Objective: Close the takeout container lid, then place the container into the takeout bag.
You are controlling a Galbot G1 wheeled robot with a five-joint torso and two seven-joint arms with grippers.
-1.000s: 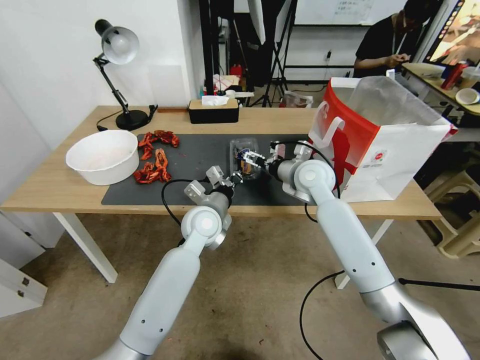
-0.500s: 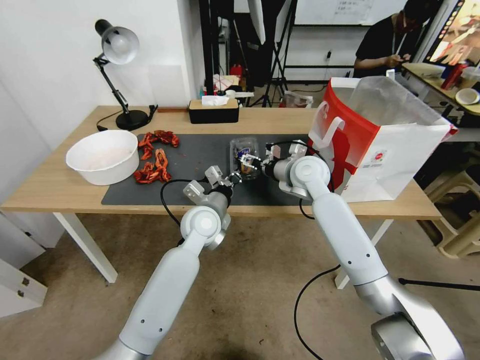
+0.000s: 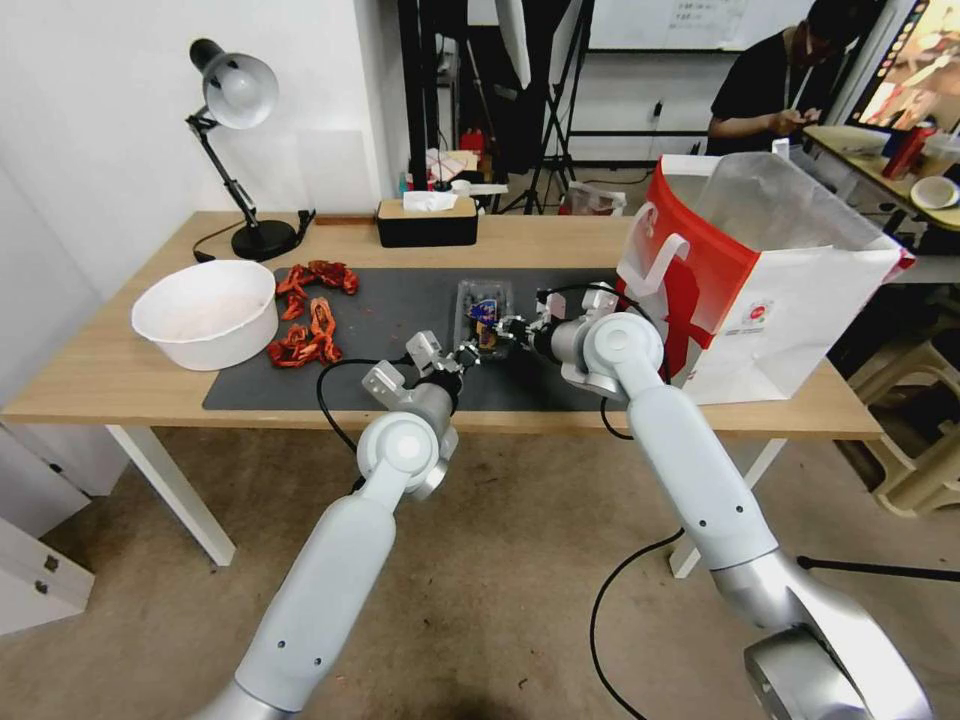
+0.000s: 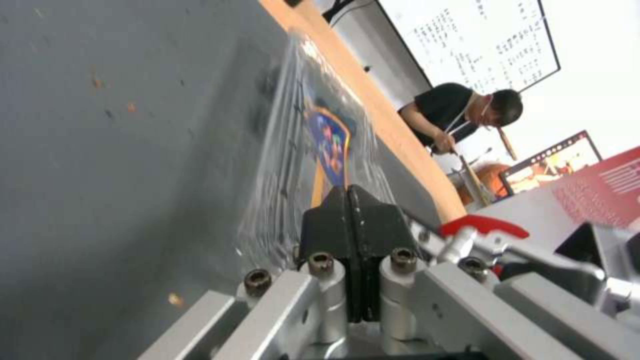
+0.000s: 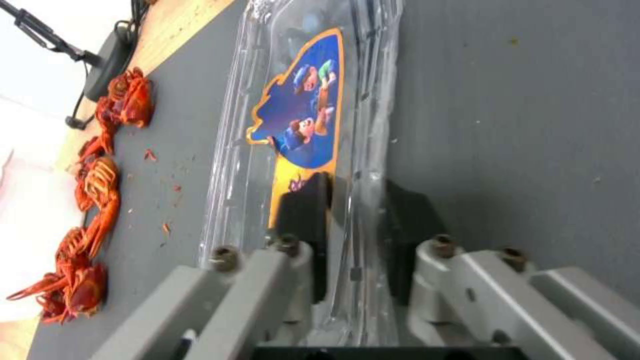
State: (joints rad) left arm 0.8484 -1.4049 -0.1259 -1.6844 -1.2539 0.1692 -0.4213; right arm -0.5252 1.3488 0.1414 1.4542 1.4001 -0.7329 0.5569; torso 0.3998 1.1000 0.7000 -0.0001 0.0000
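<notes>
From my remote seat, the takeout container (image 3: 484,303) sits just beyond both hands and is small in the head view, but I can make out a blue-and-orange printed card inside it. In the left wrist view, the left hand (image 4: 349,197) has its black pads pressed flat together, and they cover the container's near edge, so I cannot tell whether any plastic is pinched between them. In the right wrist view, the right hand (image 5: 353,200) straddles the clear plastic rim; the frame's edge cuts off the container's far end. The takeout bag (image 3: 800,290) hides the counter (image 3: 120,380) behind it, beside the right hand.
</notes>
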